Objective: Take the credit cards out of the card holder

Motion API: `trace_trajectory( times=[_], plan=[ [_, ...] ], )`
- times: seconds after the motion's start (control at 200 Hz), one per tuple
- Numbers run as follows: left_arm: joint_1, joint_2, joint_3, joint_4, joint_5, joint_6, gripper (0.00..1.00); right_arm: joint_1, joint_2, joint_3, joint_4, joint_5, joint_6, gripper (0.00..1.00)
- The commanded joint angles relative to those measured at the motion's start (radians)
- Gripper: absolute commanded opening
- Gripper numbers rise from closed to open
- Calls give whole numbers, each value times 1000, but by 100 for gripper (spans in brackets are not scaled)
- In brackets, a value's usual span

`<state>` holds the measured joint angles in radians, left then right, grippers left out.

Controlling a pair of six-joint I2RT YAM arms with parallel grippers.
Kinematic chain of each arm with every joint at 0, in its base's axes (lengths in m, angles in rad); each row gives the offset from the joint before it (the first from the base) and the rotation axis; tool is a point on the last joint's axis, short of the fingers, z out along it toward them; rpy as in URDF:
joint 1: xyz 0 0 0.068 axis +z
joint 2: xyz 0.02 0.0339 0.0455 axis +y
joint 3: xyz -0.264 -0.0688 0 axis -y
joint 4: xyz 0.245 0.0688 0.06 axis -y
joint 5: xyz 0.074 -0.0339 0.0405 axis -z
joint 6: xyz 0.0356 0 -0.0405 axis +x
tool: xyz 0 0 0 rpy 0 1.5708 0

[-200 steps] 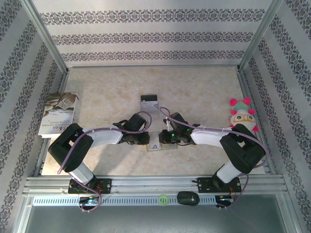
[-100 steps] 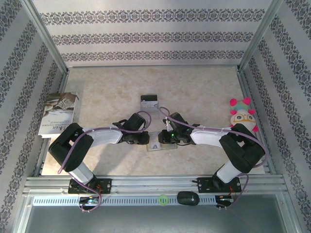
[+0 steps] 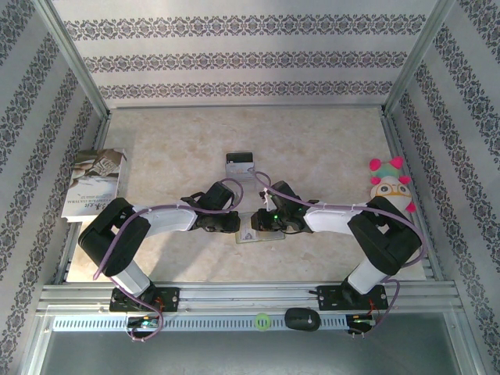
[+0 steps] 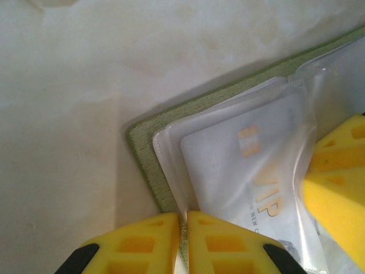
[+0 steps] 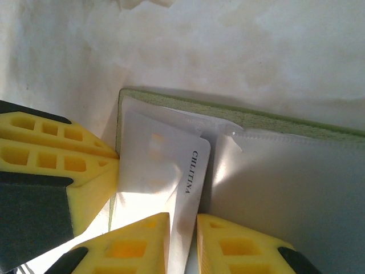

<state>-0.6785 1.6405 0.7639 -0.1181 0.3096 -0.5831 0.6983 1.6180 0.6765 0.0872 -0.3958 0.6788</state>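
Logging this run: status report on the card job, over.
Left gripper shut on card holder edge. Right gripper still open around credit card, partly out of pocket. Two loose cards beyond, no obstruction.

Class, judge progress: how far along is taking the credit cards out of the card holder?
Done: two credit cards lie on the table beyond the open card holder. In hand: the left gripper pinches the holder's edge while the right gripper is still open around a white card lying in it. Left: drawing that card clear; any further cards cannot be told.
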Motion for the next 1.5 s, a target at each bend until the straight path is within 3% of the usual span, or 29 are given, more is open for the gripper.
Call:
trace_trajectory(
  times=[0.0,0.185,0.819,1.159,1.494],
  plan=[
    [-2,93,-19,4,-11,15,13,14,25,2,31,-22,11,17],
    [-1,85,-24,2,-16,14,13,9,-2,-16,19,9,13,0],
    [18,66,-54,30,1,12,13,0,-247,-10,-306,227,-38,0],
    [19,58,-44,39,4,20,21,74,-208,129,-479,338,-83,0],
    [34,58,-40,48,7,25,19,100,-200,213,-589,407,-124,0]
  ],
)
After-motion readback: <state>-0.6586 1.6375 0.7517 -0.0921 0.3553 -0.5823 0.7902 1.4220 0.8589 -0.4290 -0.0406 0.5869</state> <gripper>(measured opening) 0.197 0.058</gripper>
